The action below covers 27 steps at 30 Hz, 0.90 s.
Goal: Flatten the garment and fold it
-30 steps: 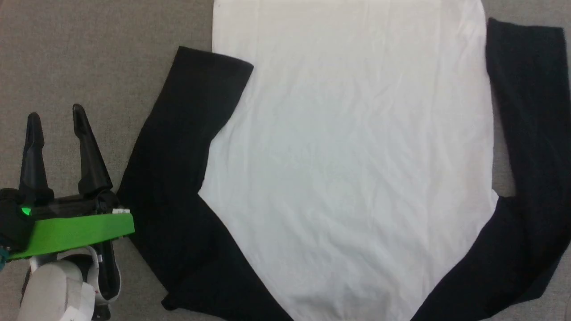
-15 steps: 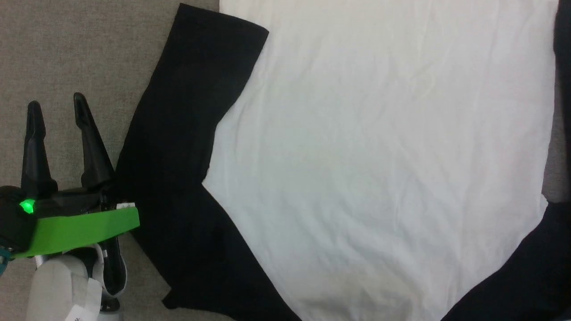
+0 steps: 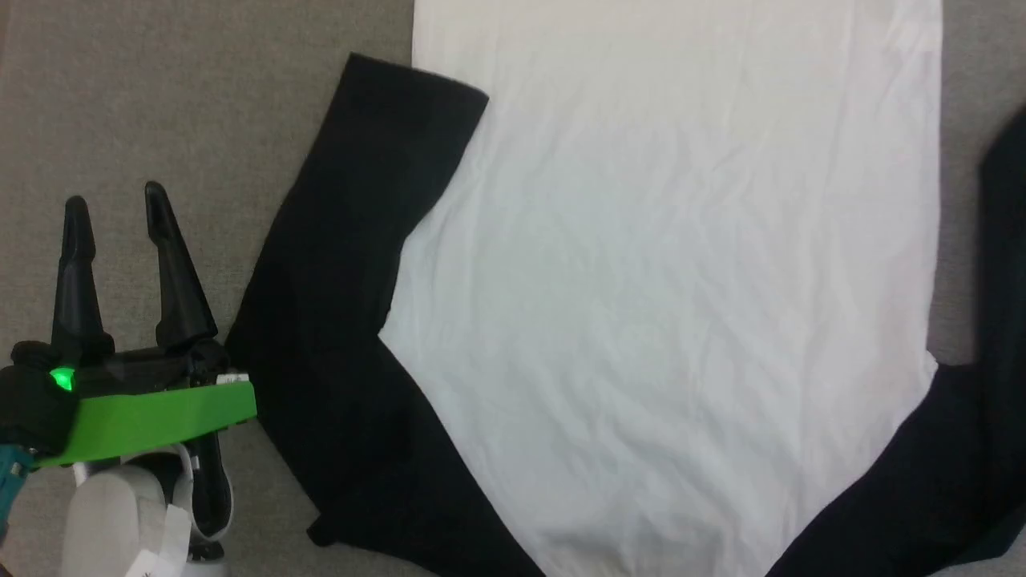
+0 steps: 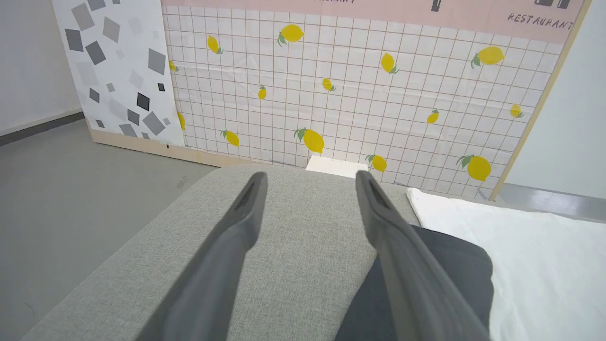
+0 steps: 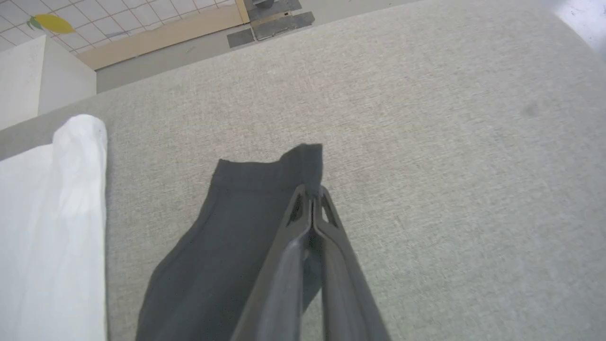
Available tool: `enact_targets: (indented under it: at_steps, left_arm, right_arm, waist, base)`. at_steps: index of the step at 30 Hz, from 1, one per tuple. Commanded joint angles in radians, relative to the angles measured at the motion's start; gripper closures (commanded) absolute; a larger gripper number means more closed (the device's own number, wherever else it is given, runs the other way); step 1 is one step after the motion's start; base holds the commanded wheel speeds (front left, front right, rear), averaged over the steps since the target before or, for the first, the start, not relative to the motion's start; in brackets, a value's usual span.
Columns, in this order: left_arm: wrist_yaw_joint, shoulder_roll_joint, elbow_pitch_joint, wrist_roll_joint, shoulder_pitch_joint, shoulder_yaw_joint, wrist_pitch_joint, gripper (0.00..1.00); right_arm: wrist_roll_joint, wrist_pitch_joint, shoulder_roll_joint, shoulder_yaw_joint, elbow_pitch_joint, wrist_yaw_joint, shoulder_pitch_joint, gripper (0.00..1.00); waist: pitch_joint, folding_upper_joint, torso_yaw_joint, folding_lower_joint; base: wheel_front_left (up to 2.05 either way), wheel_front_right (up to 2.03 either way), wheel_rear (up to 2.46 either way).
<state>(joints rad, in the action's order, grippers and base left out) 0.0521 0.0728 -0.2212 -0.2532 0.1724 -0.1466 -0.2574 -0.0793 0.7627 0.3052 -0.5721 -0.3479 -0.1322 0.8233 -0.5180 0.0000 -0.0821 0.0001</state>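
One grey cloth-covered surface spreads under both pincers and carries everything. Past its far edge, ahead of the left pincer, stands a wall panel with a white grid and yellow lemons.

The garment lies flat on the surface, to the right of the left pincer. Its white body is lightly creased and runs off the top of the head view. The black left sleeve lies just beside that pincer's right finger. It is bent at the middle, so the cuff end angles up and away, and it touches the edge of the white body. The black right sleeve curves along the right edge of the head view, far from the left pincer.

The left pincer is released, its two fingers wide apart with bare surface between them. The right pincer is clenched, fingers pressed together on the cuff edge of the right sleeve. A corner of the cuff stands up just past the tips. In the right wrist view the white body lies well to that pincer's left.

Behind the left pincer's fingers sit a green band and a small green light.
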Motion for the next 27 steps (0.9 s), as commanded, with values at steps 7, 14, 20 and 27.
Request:
enact_targets:
  at_steps: [7, 14, 20, 27]
  left_arm:
    - [0.019, -0.015, 0.018, 0.025, -0.044, -0.014, -0.004, 0.00]
    - [0.017, -0.020, 0.015, 0.025, -0.083, -0.023, -0.004, 0.00]
    - [0.009, -0.022, 0.011, 0.019, -0.112, -0.032, -0.004, 0.00]
    - [-0.003, -0.022, 0.011, 0.004, -0.141, -0.028, -0.004, 0.00]
  right_arm:
    - [-0.080, -0.041, 0.076, -0.105, 0.036, 0.002, -0.180, 1.00]
    - [-0.073, -0.039, 0.113, -0.186, 0.061, 0.002, -0.261, 1.00]
    - [-0.049, -0.048, 0.144, -0.219, 0.082, 0.002, -0.292, 1.00]
    - [-0.124, -0.054, 0.155, -0.110, 0.154, 0.002, -0.328, 1.00]
  waist:
    - [0.200, 0.0000, 0.059, -0.0001]
    - [0.270, 0.0000, 0.086, -0.0001]
    - [0.316, 0.0000, 0.094, -0.0001]
    - [0.372, 0.0000, 0.093, -0.0001]
  base:
    - [0.00, 0.00, 0.00]
    - [0.00, 0.00, 0.00]
    - [0.00, 0.00, 0.00]
    - [0.00, 0.00, 0.00]
